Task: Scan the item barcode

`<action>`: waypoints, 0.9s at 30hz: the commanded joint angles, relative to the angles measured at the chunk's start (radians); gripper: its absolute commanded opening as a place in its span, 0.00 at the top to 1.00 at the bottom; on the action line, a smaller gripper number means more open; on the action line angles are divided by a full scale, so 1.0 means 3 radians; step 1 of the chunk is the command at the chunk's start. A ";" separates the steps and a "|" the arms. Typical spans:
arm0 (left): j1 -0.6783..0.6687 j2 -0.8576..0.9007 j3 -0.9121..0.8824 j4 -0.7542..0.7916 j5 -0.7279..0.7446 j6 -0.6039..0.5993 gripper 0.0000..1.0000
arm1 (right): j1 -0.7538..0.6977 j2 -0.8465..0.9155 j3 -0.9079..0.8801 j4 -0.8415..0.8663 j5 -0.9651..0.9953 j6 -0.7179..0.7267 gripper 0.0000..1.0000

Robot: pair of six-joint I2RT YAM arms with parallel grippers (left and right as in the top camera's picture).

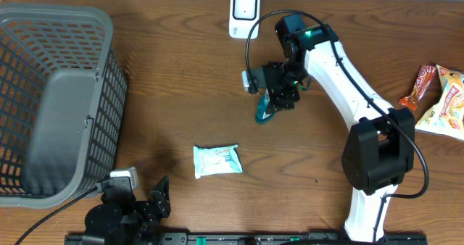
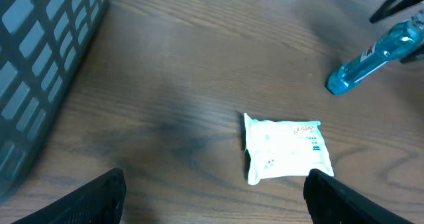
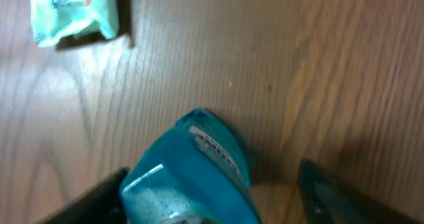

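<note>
Two arms: left jaws [image 2: 215, 196] raised at the near edge of the brown wooden bench [image 1: 181, 93], right jaws [image 1: 280, 98] reaching out past the middle.
Left jaws: released, spread wide, nothing between them; they face the flat white sealed packet with blue print [image 1: 217, 160].
Right jaws: set on either side of the translucent teal-blue plastic bottle [image 3: 192, 171]. The wrist view shows a gap between the bottle and one finger. Whether they grip it, I cannot tell.
Bottle: tilted, its lower end down towards the bench and pointing at the near side, its upper end up among the right fingers.
Bottle's place: just in front of the white upright barcode scanner [image 1: 244, 13] at the far edge, not touching it.
White packet: flat on the bench, near the middle, apart from the bottle.
Grey plastic lattice basket [image 1: 109, 93]: on the left side.
Orange and yellow snack bags [image 1: 442, 104]: at the right edge, well apart from the bottle.
</note>
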 commanded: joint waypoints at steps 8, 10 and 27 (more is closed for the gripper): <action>0.0014 -0.0004 0.0000 -0.0001 0.0017 0.0032 0.14 | 0.0072 0.0013 0.0004 0.0088 0.0285 0.0844 0.60; 0.0014 -0.0004 0.0000 -0.0003 0.0017 0.0032 0.14 | 0.0148 0.0013 0.0023 0.0153 0.0365 0.1317 0.66; 0.0014 -0.0004 0.0000 -0.0003 0.0017 0.0032 0.14 | 0.0593 0.0008 0.0130 0.0572 0.1499 0.3145 0.38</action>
